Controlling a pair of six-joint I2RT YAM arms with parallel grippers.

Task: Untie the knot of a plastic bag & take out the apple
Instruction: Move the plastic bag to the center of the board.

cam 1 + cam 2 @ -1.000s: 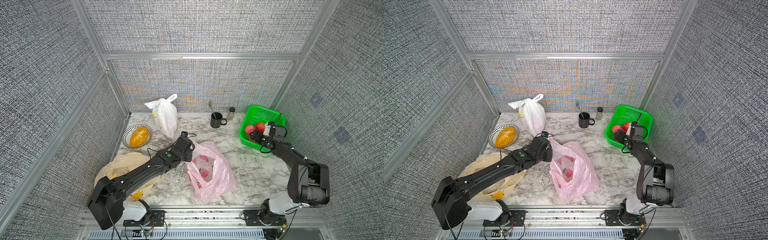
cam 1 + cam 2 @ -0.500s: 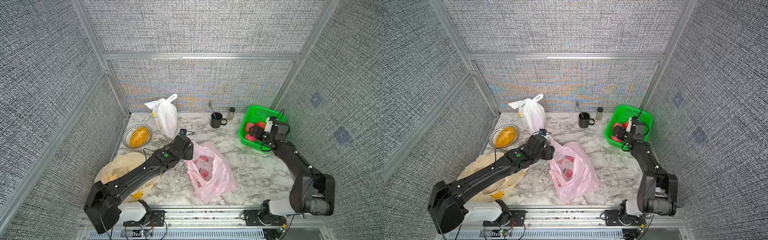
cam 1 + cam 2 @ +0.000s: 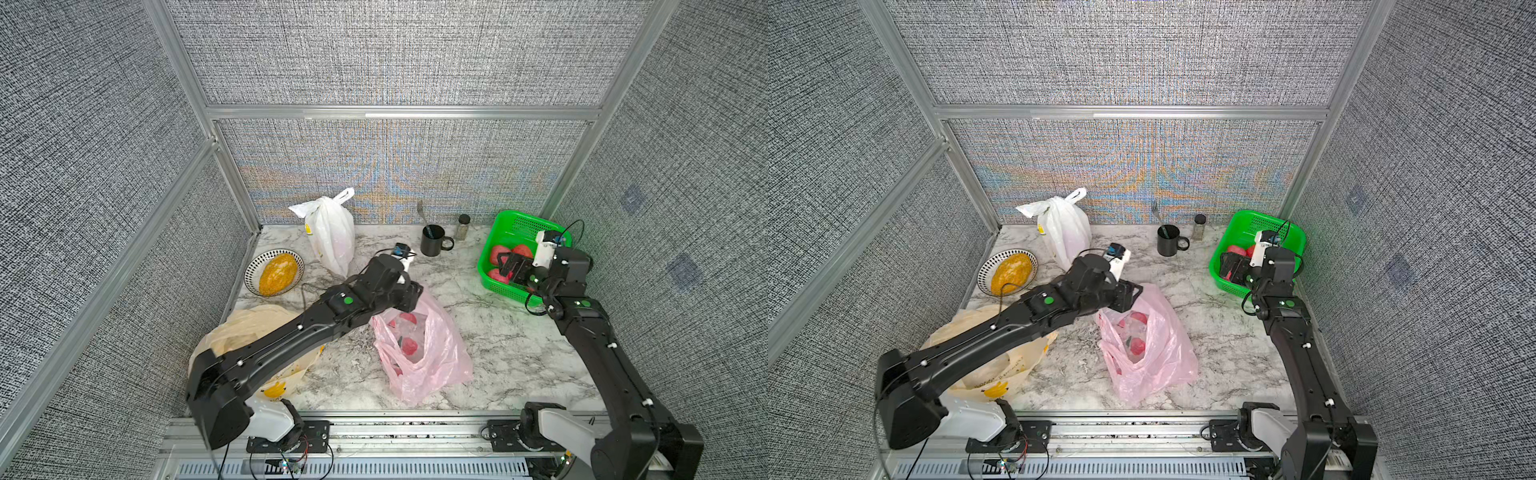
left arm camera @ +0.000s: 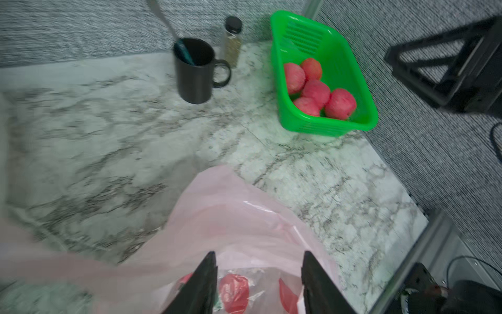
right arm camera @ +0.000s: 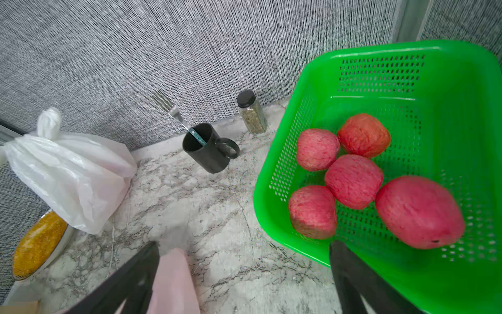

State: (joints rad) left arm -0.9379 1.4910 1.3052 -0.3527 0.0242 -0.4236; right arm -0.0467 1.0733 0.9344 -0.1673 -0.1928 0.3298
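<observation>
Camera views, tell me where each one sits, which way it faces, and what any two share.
Top views: high at the front, looking down on the table; left arm and right arm both show.
Left wrist: on the left arm, over the pink bag, facing the green basket; left pincer open.
Right wrist: at the basket's edge, facing the back wall; right pincer open.
Shared: both wrist views show the black mug and apples.

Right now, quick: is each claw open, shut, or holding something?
Left claw: open, jaws apart just above the pink bag, gripping nothing.
Right claw: open wide above the green basket, empty.
</observation>
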